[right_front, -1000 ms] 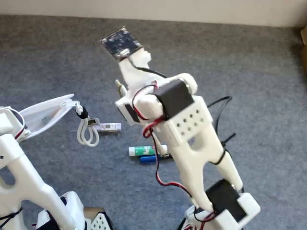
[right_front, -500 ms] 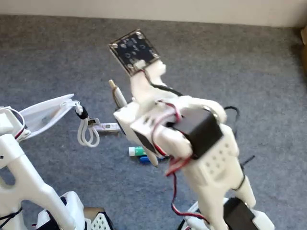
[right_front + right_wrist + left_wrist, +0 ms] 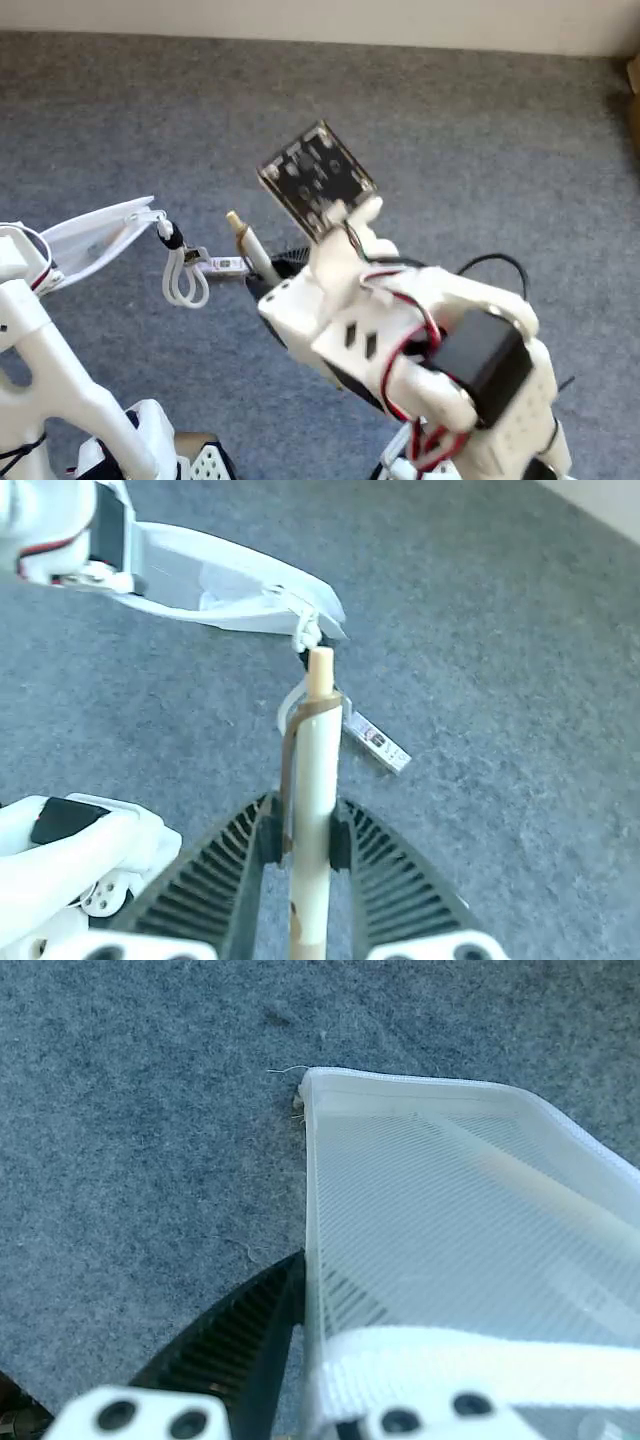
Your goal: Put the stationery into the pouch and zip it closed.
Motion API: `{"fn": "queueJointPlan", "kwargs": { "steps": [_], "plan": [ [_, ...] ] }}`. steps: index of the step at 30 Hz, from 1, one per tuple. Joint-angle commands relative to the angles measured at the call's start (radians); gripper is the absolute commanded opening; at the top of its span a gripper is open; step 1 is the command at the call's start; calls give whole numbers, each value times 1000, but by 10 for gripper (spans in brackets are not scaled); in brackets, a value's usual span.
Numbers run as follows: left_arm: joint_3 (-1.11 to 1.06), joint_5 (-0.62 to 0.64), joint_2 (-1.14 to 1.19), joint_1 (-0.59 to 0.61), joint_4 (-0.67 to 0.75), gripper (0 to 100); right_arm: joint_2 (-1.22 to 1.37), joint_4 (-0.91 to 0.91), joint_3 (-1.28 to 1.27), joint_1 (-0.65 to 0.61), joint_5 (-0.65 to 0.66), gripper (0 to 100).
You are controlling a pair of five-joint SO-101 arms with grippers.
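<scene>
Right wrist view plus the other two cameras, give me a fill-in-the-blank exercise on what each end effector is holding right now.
1. The right end effector is shut on a cream ___.
2. The left end effector grips the white mesh ___.
3. The cord loop on the grey carpet is coloured ___.

Missing words: pen; pouch; white.
</scene>
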State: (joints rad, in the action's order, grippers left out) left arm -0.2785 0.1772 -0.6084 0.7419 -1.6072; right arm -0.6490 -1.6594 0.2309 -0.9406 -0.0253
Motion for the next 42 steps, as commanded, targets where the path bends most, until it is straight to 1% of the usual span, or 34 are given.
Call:
{"fn": "queueJointPlan", "kwargs": {
  "steps": [1,10,13,16,21,25,30,33,38,42],
  "plan": [
    [1,9,-2,2,17,5,-114,165,-140,-13,-5,5],
    [1,9,-2,2,17,5,-351,799,-682,-16,-8,5],
    [1,9,-2,2,17,5,-417,990,-816,-16,-8,5],
    [1,9,-2,2,17,5,-456,1135,-909,-16,-9,5],
    [1,9,-2,2,17,5,-473,1307,-969,-22,-11,5],
    [1,9,-2,2,17,5,-467,1504,-1006,-61,-11,5],
    [1,9,-2,4,17,5,-437,1814,-1095,-87,-3,5],
    [1,9,-2,4,17,5,-398,1959,-1135,-88,-3,5],
    [1,9,-2,4,17,5,-278,2094,-1133,-90,-8,5],
    [1,9,-2,4,18,5,-139,2209,-1130,-131,-3,5]
  ]
}}
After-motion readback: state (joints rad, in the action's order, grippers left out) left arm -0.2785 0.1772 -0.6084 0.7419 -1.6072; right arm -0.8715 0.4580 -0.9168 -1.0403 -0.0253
